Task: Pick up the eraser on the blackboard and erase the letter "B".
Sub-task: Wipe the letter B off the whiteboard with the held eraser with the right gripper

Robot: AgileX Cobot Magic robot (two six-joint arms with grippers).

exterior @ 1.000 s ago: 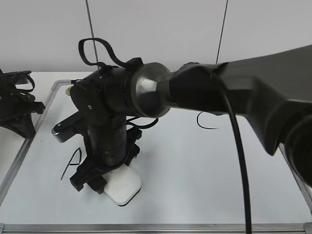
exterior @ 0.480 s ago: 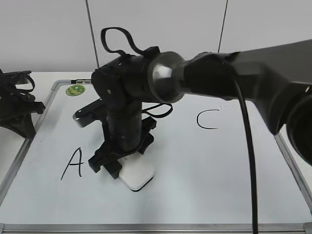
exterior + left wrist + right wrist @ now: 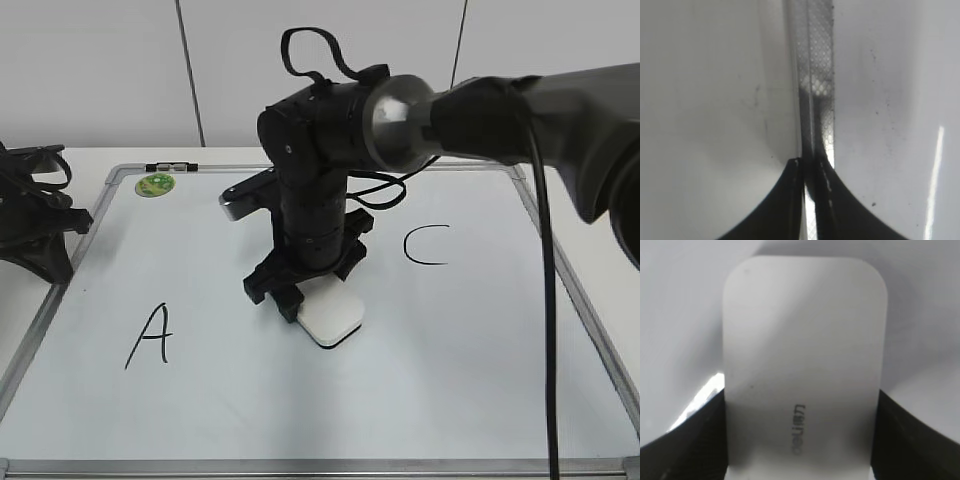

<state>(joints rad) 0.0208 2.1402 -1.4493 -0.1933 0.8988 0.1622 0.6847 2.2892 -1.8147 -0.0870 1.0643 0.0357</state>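
Observation:
The white eraser [image 3: 331,318] lies flat on the blackboard [image 3: 450,360] between the black "A" [image 3: 150,335] and "C" [image 3: 424,246]. My right gripper [image 3: 290,300] is shut on its near end. In the right wrist view the eraser [image 3: 802,365] fills the frame between my two dark fingers [image 3: 800,460], grey lettering up. No letter "B" shows; the spot between "A" and "C" is partly hidden by my right arm. My left gripper [image 3: 810,162] is shut and empty over the board's silver frame [image 3: 815,75]; its arm rests at the far left [image 3: 35,215].
A green round sticker [image 3: 155,184] sits at the board's top left corner, with a marker [image 3: 172,167] on the top frame. My right arm [image 3: 520,110] stretches across the upper right. A white wall stands behind.
My right gripper has slid the eraser to the right across the board, from beside the "A" toward the middle. The "A" is now fully uncovered. The left arm has not moved.

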